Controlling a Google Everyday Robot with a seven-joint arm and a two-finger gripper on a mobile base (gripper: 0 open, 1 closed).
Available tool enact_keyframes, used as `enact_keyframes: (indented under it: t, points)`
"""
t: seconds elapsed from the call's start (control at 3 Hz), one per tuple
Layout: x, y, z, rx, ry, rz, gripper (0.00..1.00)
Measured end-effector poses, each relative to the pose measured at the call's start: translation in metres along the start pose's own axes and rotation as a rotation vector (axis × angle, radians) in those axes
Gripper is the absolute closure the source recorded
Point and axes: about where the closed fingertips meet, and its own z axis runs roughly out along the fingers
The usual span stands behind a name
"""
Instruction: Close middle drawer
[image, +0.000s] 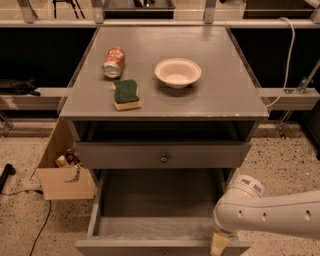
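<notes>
Can (113, 62), sponge (126, 94), bowl (178, 72) — cardboard box (65, 181)

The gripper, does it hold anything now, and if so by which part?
It cannot be told. The gripper is low at the right end of the front panel of the pulled-out middle drawer, but a hold on it does not show.

Has a fat white arm (272, 215) with small dark dots and a grey-marked band. Ends in a pale yellow end effector (220, 244), bottom right.
</notes>
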Motion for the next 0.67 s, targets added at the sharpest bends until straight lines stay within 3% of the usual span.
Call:
enact_keyframes:
  t: [0.33,0.67]
  points:
    - [-0.009,-0.002,-0.003,0.011,0.0,-0.02,0.0]
    - [-0.035,0.004,0.006,0.003,-0.072,-0.024,0.0]
